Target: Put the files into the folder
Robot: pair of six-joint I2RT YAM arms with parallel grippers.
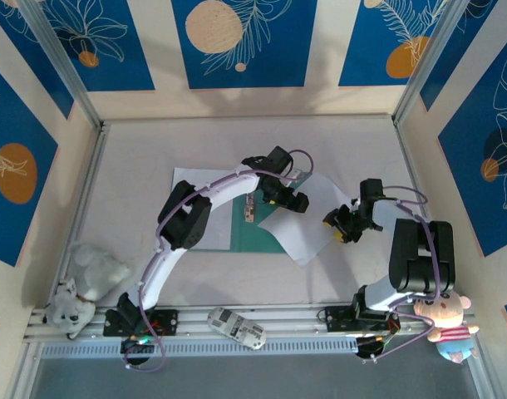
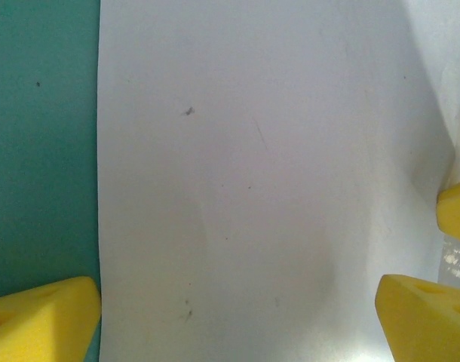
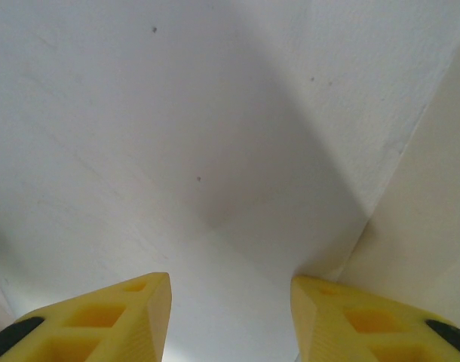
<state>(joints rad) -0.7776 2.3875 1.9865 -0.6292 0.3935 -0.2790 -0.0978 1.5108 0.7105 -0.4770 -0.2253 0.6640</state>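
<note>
Fingers (image 2: 41, 317) of yellow foam on my left hand (image 2: 237, 302) stand spread as wide as I see them go, with nothing between them. Directly beneath them lies a thin white rectangular paper sheet (image 2: 260, 188), flat, and just past its left edge the flat teal-green card folder (image 2: 41, 151) shows.

My right hand (image 3: 230, 283) is about half open over the same sheet, near its outer edge. I see nothing caught between its fingers, though I cannot tell whether they press down on the paper.

From the overhead camera the sheet is skewed: its long axis runs from far right to near left, while the folder's spine, marked by the small metal clip (image 1: 248, 209), runs straight away from me. So the sheet covers part of the right cover and its right side hangs out onto the pale surface (image 1: 137, 166). A second white sheet (image 1: 199, 191) lies square on the folder's left side.

As I judge it, the coming move turns on that angle: the sheet must be turned and slid leftward, toward the spine. The left hand is nearer the folder side, and the right hand nearer the overhanging part.
</note>
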